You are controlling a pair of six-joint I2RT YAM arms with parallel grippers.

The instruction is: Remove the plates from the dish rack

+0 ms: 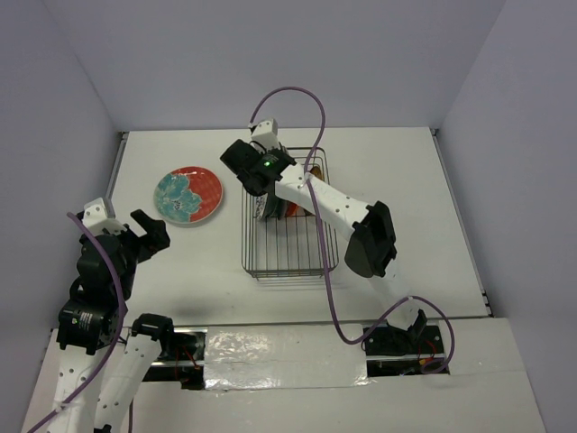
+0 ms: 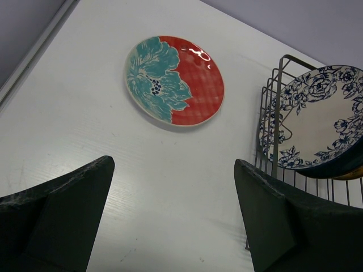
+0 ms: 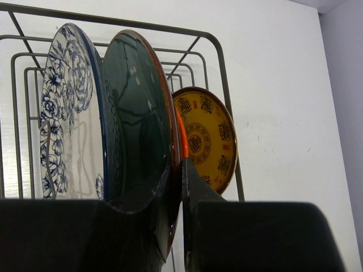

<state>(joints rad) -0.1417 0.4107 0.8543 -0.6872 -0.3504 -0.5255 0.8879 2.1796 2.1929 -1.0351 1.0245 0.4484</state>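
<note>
Right gripper (image 3: 177, 199) first: my fingers are high at the rack (image 1: 285, 254), pinched on the upper, near rim of the teal plate (image 3: 139, 113), one finger on each face. The plate stands upright on edge and fills the view just above the fingertips.

Close on the left of the fingers stands the white plate (image 3: 71, 113) with the blue flowers. It is nearly parallel to the teal one, with only a narrow gap between them, so that side is crowded. Hard against the teal plate's right face I see a bright orange edge, and I cannot tell whether it belongs to that plate or to another.

Beyond and to the right of the fingers, the yellow plate (image 3: 207, 136) stands on edge, partly hidden behind the teal one. The rack's wire frame rises behind all three.

Over to the left gripper (image 2: 173, 165): fingers spread wide, holding nothing, above bare table (image 2: 85, 124). Ahead of it, slightly left, the red plate (image 2: 176, 79) lies flat on the table, well clear of the rack. Ahead on the right, the rack's corner shows with the white plate leaning in it.

From above, my right arm lies across the rack, and its purple cable (image 1: 306, 95) loops over the far end.
</note>
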